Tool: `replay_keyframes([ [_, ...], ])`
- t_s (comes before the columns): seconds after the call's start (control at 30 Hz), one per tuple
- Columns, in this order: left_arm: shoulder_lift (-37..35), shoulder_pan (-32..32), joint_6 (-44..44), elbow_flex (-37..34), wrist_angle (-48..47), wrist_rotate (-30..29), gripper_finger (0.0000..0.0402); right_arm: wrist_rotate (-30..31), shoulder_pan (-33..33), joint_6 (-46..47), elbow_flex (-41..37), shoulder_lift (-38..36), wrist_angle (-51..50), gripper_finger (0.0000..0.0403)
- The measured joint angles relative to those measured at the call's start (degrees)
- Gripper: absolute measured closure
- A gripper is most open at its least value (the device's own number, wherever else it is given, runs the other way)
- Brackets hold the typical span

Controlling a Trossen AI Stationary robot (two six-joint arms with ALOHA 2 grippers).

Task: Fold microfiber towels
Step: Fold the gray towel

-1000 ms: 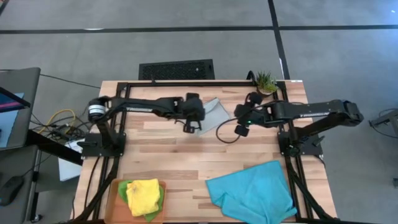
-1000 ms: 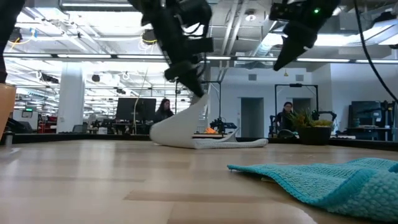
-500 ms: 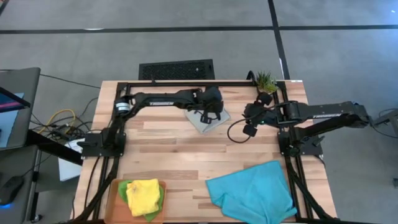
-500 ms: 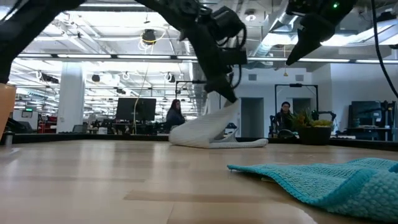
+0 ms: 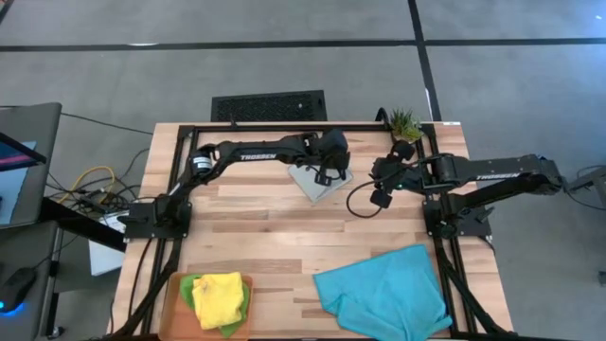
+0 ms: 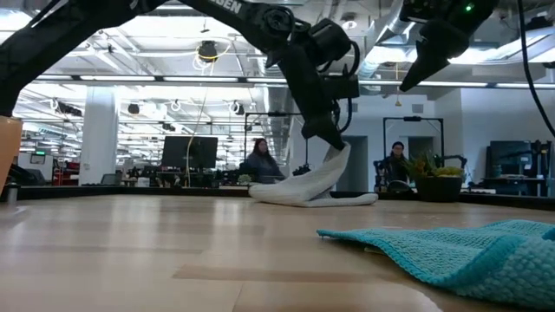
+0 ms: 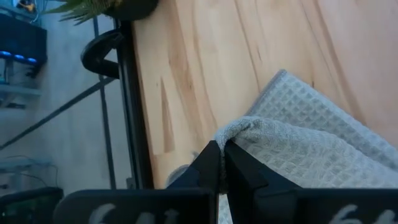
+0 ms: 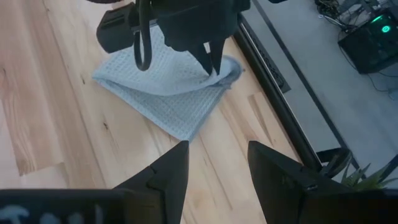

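Lying near the far edge of the table [image 5: 265, 237], towards its middle, the light grey towel [image 5: 320, 180] is sitting partly doubled over, one corner pinched and lifted by the left gripper [image 5: 329, 172], whose fingers are clamped together on the cloth; so this fold is looking under way, not finished; the turquoise towel [image 5: 383, 294] is sprawling rumpled at the near right corner, unfolded; the yellow towel [image 5: 220, 298] is resting on the green towel [image 5: 192, 289] in the orange tray [image 5: 170, 305] at the near left corner, how neatly folded I cannot tell; the left arm is reaching along the far edge; the right gripper [image 5: 377, 185] is hovering just beside the grey towel, fingers apart, holding nothing.
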Motion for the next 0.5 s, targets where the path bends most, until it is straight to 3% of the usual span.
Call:
replay_keyframes([
  [0.2, -0.04, 0.0, 0.82, -0.04, 0.32, 0.62, 0.0378, 0.0, 0.0, 0.02, 0.0, 0.0, 0.02, 0.0214],
  [0.5, -0.07, 0.0, 1.67, -0.09, 0.67, 1.02, 0.029, -0.02, 0.0, 0.04, 0.0, 0.02, 0.02, 0.0214],
])
